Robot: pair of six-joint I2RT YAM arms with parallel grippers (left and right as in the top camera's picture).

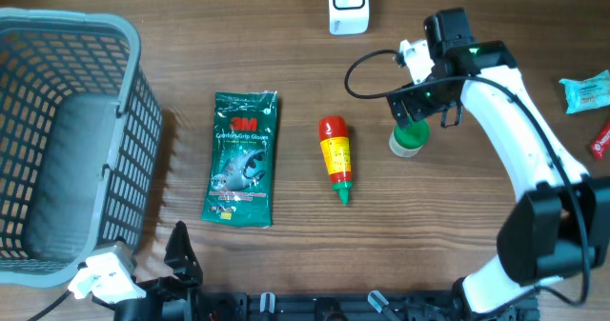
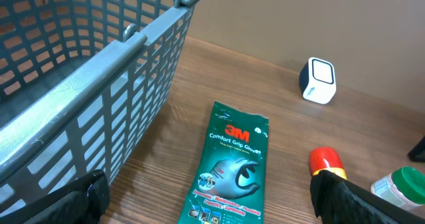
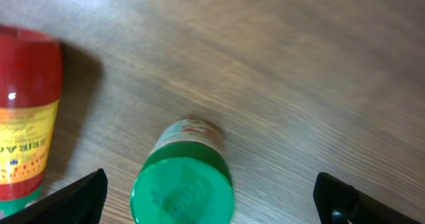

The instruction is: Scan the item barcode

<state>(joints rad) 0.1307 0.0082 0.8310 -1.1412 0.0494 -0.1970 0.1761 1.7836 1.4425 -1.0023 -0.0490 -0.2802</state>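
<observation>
A glossy green foil packet (image 1: 242,159) printed "3M Comfort Grip Gloves" lies left of centre, near a grey plastic lattice basket (image 1: 67,18). The red squeeze bottle with yellow label (image 1: 335,157) lies beside it, its lettering unreadable. The small white bottle with round green cap (image 1: 407,140) stands on bare wood right of centre, under the right gripper (image 3: 209,201), whose fingers are wide apart and clear of it. A white boxy scanner (image 1: 348,5) sits at the top edge. The left gripper (image 2: 216,201) — lower left — gapes empty.

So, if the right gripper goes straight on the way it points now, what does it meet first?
Probably the green-capped bottle, which stands under the open right gripper, a little off centre. Depth is unclear.
</observation>
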